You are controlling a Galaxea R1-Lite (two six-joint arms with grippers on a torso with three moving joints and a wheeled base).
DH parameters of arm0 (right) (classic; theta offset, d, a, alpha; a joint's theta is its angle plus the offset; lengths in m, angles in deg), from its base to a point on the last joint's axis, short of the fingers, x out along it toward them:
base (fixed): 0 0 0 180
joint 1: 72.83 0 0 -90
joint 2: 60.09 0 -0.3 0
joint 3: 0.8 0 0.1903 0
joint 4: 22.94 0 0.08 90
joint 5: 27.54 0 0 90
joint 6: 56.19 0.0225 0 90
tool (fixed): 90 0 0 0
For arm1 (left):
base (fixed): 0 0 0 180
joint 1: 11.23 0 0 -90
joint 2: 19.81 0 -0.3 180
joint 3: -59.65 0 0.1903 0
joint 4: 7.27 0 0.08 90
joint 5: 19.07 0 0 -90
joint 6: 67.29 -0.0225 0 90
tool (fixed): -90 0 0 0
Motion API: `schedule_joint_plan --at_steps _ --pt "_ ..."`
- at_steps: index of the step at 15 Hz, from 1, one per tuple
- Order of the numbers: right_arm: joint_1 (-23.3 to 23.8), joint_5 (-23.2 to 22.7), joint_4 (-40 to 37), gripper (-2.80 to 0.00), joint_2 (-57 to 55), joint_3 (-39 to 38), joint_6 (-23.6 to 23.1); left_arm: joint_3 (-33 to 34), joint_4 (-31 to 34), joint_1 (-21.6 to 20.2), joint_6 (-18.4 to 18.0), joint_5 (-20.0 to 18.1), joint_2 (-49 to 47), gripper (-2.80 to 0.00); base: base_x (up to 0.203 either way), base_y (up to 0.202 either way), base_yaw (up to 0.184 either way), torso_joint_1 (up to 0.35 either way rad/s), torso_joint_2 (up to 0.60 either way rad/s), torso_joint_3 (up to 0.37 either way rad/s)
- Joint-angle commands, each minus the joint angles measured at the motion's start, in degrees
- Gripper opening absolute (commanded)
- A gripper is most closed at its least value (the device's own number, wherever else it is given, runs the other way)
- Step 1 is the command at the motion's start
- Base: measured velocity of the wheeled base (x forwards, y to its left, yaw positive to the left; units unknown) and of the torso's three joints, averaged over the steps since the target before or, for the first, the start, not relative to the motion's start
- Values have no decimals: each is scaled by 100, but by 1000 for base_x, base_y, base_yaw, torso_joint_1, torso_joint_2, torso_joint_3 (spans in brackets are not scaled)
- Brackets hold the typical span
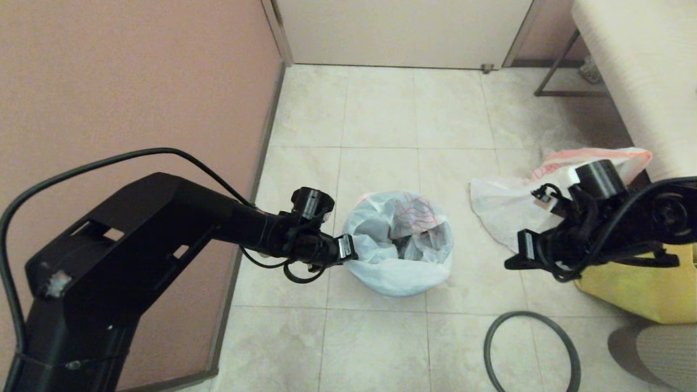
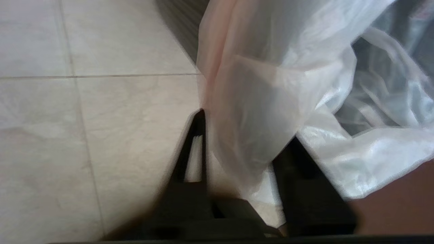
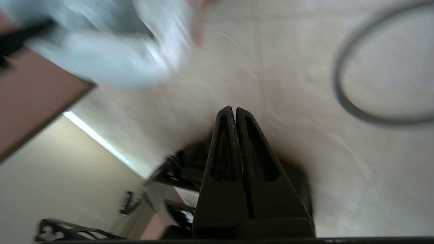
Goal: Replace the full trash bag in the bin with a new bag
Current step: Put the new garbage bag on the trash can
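Note:
A translucent white bag with red print [image 1: 400, 256] lines the bin and drapes down over its outside; dark crumpled shapes show inside, so I take it for the full trash bag. The bag hides the bin in the head view; a dark ribbed strip of its wall [image 2: 178, 23] shows in the left wrist view. My left gripper [image 2: 247, 128] is at the bin's left side, open, with a fold of the bag's film [image 2: 251, 112] between its fingers. The limp new bag [image 1: 503, 209] lies on the floor to the right. My right gripper [image 3: 234, 109] hovers before it, shut and empty.
The bin's grey rim ring [image 1: 523, 313] lies loose on the floor at the front right, also seen as the ring [image 3: 339, 98] in the right wrist view. A yellow fabric bag [image 1: 642, 288] stands under my right arm. A pink wall [image 1: 136, 81] runs close along the left.

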State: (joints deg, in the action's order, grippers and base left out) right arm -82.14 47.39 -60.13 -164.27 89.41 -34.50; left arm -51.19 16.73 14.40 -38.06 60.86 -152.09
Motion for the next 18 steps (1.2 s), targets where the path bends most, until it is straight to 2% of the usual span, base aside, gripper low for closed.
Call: schedule_joint_plan --at_steps 1,3,5,7,8,11,13,16,18 --pt "8 60 111 -280 736 -704 21 2 44 57 12 33 48 0 0 0 0 0 0 0" --pt "8 292 220 -280 1162 -1237 27 5 296 92 -5 98 317 0 0 0 0 0 0 0" --pt "23 693 246 -280 1523 -1621 28 1 943 168 -32 220 898 0 0 0 0 0 0 0" --pt "15 787 254 -280 1820 -1905 25 -55 1487 320 -85 385 1467 0 0 0 0 0 0 0" --pt "10 801 263 -280 1891 -2032 21 -127 1662 477 -185 535 1603 -280 0 0 0 0 0 0" --pt "8 804 401 -280 1947 -2374 28 -768 1917 724 -412 1239 1318 -280 0 0 0 0 0 0" --pt "14 808 854 -280 1919 -2636 29 -905 2433 769 -369 1351 1150 -280 0 0 0 0 0 0" --pt "19 803 1253 -280 1877 -2965 42 -622 2371 617 -69 1486 947 -280 0 0 0 0 0 0" --pt "9 796 1518 -280 1877 -3240 54 -531 2047 609 -51 1467 792 -280 0 0 0 0 0 0"
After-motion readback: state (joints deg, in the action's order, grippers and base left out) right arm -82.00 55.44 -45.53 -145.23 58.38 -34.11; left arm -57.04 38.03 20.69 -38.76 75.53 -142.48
